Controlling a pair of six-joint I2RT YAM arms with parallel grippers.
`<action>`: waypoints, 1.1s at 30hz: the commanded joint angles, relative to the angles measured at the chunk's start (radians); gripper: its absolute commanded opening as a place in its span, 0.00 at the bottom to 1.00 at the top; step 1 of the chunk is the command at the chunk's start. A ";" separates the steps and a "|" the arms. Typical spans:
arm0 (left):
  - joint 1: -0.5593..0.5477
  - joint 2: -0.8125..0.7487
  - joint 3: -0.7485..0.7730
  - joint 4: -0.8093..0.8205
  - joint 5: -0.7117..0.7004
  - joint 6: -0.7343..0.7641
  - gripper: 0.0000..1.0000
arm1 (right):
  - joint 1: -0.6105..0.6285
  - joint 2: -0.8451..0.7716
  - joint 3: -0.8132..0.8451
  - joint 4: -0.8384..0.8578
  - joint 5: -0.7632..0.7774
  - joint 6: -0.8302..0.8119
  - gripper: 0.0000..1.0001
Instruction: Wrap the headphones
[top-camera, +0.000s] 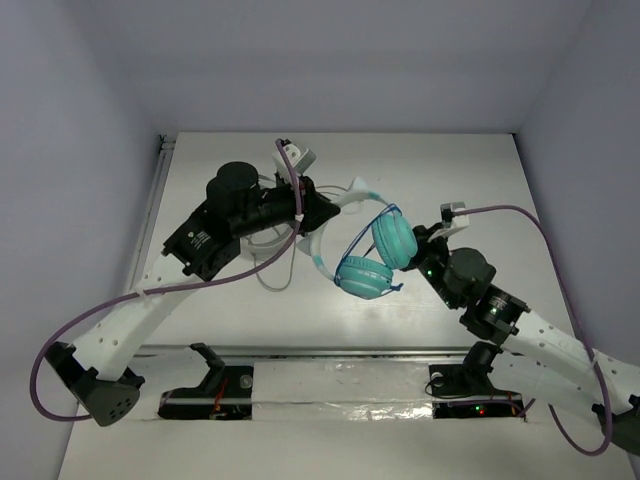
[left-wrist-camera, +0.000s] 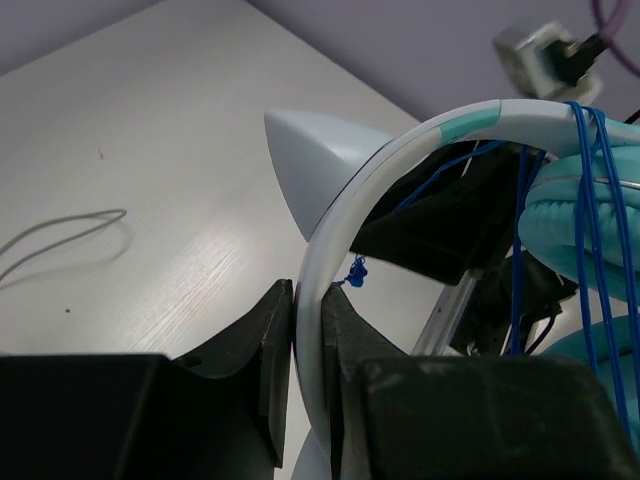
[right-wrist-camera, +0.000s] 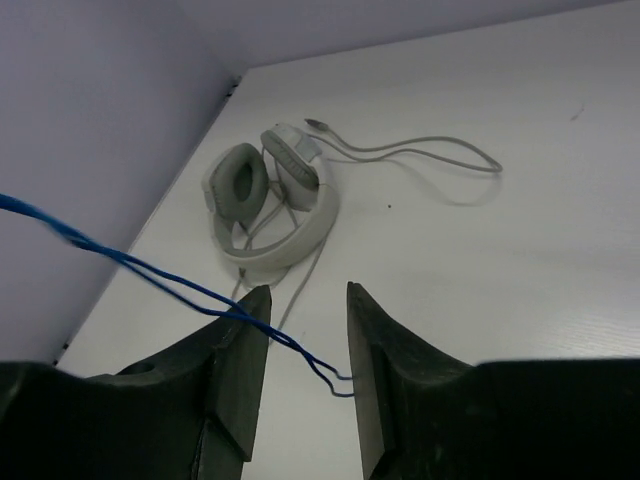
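Note:
The headphones (top-camera: 372, 255) are held above the table's middle: two round teal ear cups (top-camera: 393, 240) on a thin white headband (left-wrist-camera: 400, 160). Several turns of the thin blue cord (left-wrist-camera: 590, 190) run over the cups. My left gripper (left-wrist-camera: 308, 290) is shut on the headband, one finger on each side of it. Just right of the cups, my right gripper (top-camera: 420, 250) is open. The cord's looped end (right-wrist-camera: 300, 345) lies slack across the gap between its jaws (right-wrist-camera: 305, 290) and touches the right finger's inner face.
A second, white-grey headset (right-wrist-camera: 265, 195) lies on the table near the left wall, its grey cord (right-wrist-camera: 420, 150) trailing across the surface. In the top view that cord (top-camera: 272, 275) shows below my left arm. Thick purple robot cables (top-camera: 545, 235) arc beside both arms.

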 joint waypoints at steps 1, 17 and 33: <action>0.000 -0.023 0.092 0.160 0.044 -0.084 0.00 | -0.041 -0.004 -0.050 0.101 -0.033 -0.010 0.43; 0.000 0.026 0.233 0.097 -0.061 -0.121 0.00 | -0.081 -0.004 -0.129 0.138 -0.144 0.036 0.46; 0.009 0.083 -0.009 0.388 -0.319 -0.441 0.00 | -0.081 0.063 -0.164 0.187 -0.187 0.117 0.00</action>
